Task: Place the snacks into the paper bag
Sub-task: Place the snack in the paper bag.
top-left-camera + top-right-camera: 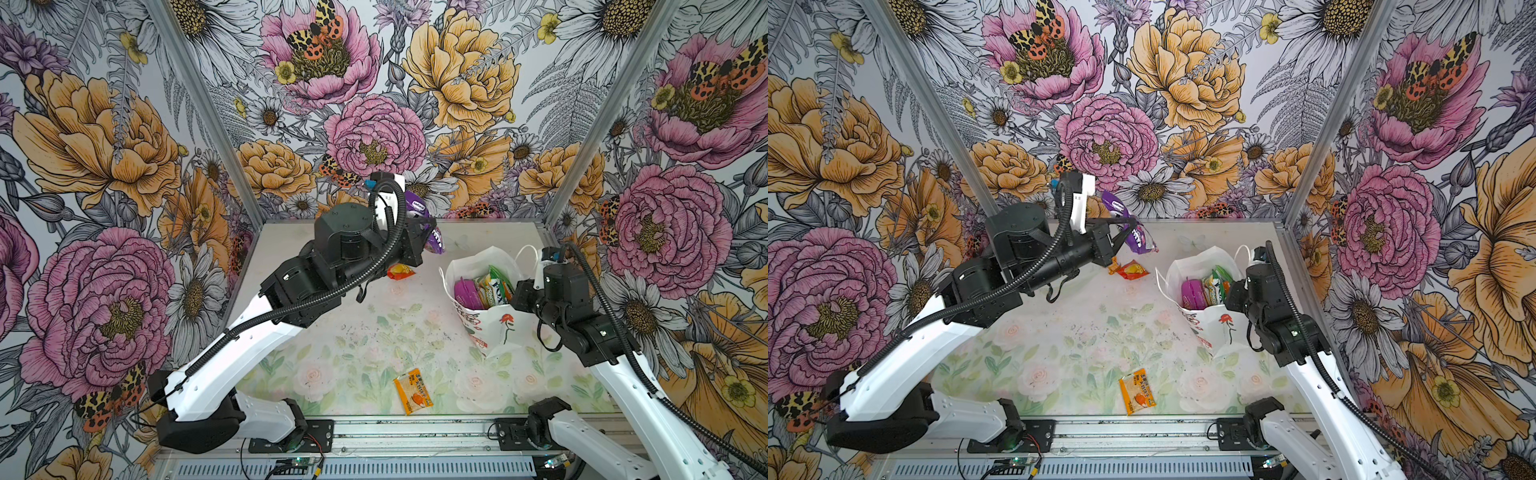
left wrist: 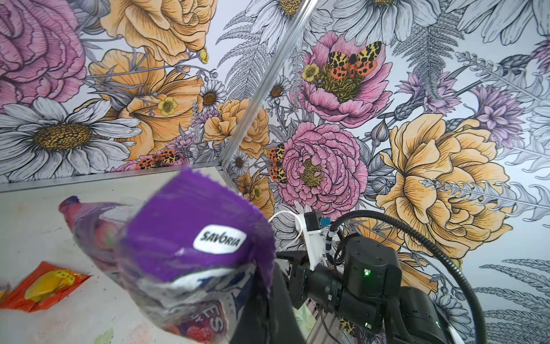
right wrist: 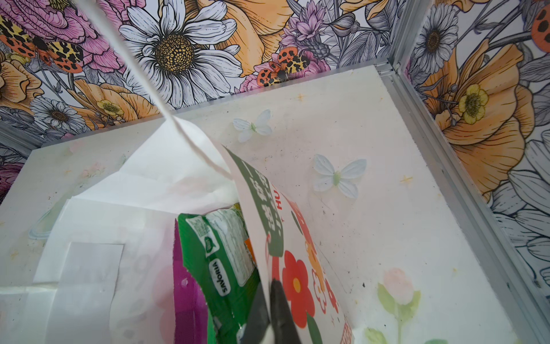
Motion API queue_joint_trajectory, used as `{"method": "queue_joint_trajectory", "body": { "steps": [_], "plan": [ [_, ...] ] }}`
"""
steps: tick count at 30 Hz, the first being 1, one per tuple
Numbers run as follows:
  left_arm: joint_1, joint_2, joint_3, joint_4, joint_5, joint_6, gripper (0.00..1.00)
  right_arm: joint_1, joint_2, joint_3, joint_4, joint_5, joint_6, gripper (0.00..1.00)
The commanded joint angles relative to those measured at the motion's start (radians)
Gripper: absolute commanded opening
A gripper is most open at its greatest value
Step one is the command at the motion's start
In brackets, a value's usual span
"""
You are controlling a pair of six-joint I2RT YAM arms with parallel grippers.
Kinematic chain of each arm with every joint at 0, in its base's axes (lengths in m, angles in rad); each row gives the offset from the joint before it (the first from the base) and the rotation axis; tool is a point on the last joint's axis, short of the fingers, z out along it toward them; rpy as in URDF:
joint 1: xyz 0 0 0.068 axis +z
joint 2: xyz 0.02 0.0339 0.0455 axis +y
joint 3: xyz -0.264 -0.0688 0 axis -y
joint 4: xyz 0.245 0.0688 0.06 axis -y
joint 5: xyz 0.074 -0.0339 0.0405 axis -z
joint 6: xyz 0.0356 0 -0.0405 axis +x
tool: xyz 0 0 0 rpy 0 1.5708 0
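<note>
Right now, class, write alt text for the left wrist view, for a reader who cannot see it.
A purple pouch fills the foreground, gripped by the left pincer above the table. An orange-red packet lies on the table, and the right arm stands before a floral wall.

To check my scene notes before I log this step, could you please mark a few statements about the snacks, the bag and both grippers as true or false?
1. The left gripper is shut on the glossy purple plastic pouch, which hangs clear of the floral table. True.
2. The white paper bag with a printed red rose lies flat on its side. False: it stands with its mouth open upward, and the right gripper is shut on its wall.
3. A flat orange plastic packet lies on the table near the front edge. True.
4. The bag is empty. False: a magenta pouch and a green packet are inside.
</note>
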Motion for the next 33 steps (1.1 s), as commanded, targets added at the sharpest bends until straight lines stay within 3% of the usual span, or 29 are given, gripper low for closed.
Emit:
{"method": "queue_joint_trajectory", "body": {
  "steps": [1, 18, 33],
  "plan": [
    [-0.019, 0.076, 0.082, 0.045, 0.053, 0.04, 0.0, -0.005, -0.022, 0.004, 0.055, -0.002, 0.006, 0.0],
    [-0.056, 0.347, 0.212, 0.075, 0.201, -0.038, 0.0, -0.005, -0.035, 0.004, 0.056, 0.004, 0.01, 0.0],
    [-0.086, 0.463, 0.236, 0.092, 0.275, -0.066, 0.0, -0.006, -0.054, 0.001, 0.056, 0.023, 0.017, 0.0]
  ]
}}
